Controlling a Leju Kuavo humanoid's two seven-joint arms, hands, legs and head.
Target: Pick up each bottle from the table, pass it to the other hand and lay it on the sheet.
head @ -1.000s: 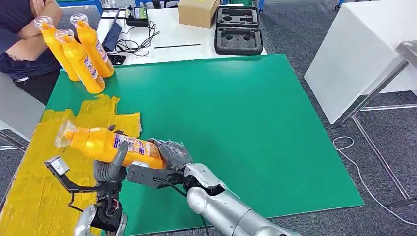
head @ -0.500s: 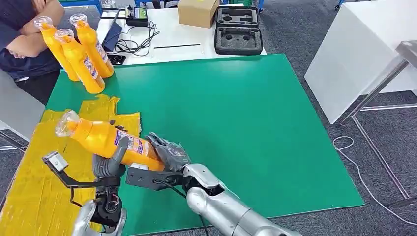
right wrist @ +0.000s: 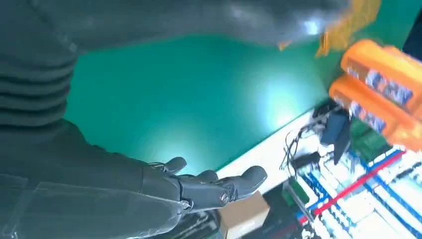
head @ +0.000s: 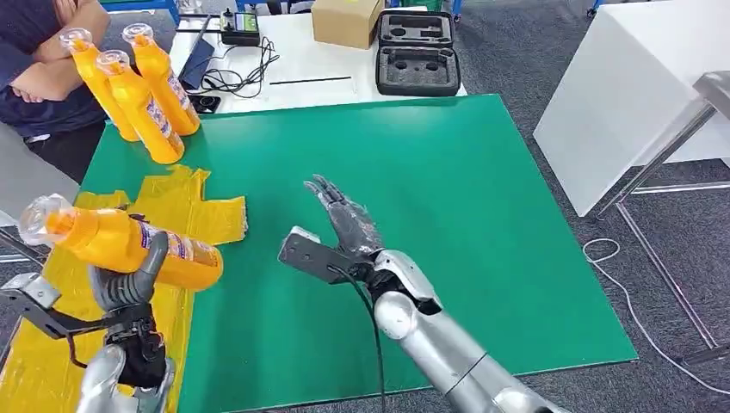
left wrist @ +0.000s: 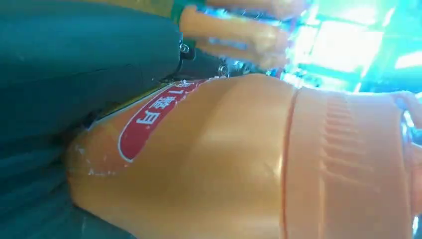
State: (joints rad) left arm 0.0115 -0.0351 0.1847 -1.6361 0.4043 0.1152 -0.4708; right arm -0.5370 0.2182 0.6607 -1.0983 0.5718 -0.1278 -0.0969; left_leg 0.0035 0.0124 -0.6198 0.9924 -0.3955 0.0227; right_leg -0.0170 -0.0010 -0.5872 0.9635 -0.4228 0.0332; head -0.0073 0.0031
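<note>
Once released, bottle [head: 120,245] leftward, over sheet [head: 52,344].

Silver arms, dark-fingered right robot hand [head: 349,225], black cable along forearm.

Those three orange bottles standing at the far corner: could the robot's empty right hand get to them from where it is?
Probably yes: the right hand is open, and only bare green mat lies between it and the three bottles.

An orange plastic bottle with a clear cap [head: 120,243] lies sideways above the crinkly yellow sheet [head: 185,200], cap towards nine o'clock. Three more orange bottles [head: 138,90] stand at eleven o'clock, maybe leaning.
</note>
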